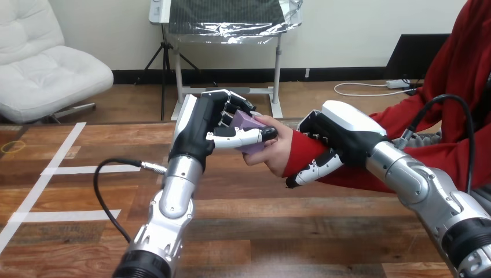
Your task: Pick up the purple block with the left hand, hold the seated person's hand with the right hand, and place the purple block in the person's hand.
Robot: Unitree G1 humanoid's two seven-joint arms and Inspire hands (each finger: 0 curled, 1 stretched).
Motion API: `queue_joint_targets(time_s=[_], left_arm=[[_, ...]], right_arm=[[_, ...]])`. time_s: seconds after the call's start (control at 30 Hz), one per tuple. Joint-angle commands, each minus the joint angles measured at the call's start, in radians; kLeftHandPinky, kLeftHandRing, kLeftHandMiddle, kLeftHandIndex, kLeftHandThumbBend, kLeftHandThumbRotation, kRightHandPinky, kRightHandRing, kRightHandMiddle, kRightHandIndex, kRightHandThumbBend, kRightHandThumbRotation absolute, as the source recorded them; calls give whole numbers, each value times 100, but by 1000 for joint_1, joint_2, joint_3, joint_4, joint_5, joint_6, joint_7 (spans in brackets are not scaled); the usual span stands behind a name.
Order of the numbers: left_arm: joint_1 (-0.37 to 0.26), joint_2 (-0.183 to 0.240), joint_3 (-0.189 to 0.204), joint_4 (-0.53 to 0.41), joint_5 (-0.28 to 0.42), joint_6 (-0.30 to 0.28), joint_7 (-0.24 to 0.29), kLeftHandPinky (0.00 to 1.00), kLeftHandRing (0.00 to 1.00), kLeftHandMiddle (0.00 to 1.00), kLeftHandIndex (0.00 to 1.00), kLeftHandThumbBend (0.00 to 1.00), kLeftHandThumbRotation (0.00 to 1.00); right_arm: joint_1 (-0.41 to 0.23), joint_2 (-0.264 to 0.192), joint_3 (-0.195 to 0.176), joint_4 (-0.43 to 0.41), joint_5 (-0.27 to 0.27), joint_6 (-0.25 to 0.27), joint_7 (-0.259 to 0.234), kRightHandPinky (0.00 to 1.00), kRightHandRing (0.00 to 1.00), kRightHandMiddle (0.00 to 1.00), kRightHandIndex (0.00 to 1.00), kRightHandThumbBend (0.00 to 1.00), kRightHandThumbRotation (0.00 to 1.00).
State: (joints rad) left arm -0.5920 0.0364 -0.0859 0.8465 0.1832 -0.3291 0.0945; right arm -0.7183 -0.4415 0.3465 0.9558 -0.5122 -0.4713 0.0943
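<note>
The left hand [202, 130] is raised above the middle of the wooden table [87, 231], its silver forearm [173, 200] rising from 6 o'clock. Its white-shelled back faces 9 o'clock and its fingers point towards 3 o'clock. The purple block [248, 123] sits at 3 o'clock of the palm. It is pinched between the curled fingers above it, at 12 o'clock, and the thumb [243, 137], which lies straight across its lower face at 6 o'clock. Only the block's upper face and a strip below the thumb can be seen.

The person's hand [277, 152] comes in from 3 o'clock and lies just at 4 o'clock of the block, palm turned towards it. The block's right edge touches that hand, and one fingertip of the person's rests at the block's upper right corner. So the block is in the robot's pinch and against the person's hand at once.

At 3 o'clock of the person's hand, the right hand [341, 136] is closed round the person's wrist [301, 155], over the red sleeve. Its fingers curl over the top of the wrist and its thumb reaches along underneath, towards 8 o'clock. The right forearm [422, 188] runs off towards 4 o'clock.

White tape lines [61, 170] cross the tabletop at 9 o'clock of the left forearm.
</note>
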Motion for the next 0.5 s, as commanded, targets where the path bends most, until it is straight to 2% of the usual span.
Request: queue_joint_targets(time_s=[0.0,0.47], left_arm=[[-90,-73,-30,10,1,-12,-14,33,38,41,41,76,0],[-68,-78,-25,-2,-5,-2,-25,32,38,41,42,77,0]], right_arm=[[-81,51,-19,-77,28,-14,-6,18,21,26,25,85,28],[-74,42,-18,-69,25,-19,-16,18,21,26,26,88,26]])
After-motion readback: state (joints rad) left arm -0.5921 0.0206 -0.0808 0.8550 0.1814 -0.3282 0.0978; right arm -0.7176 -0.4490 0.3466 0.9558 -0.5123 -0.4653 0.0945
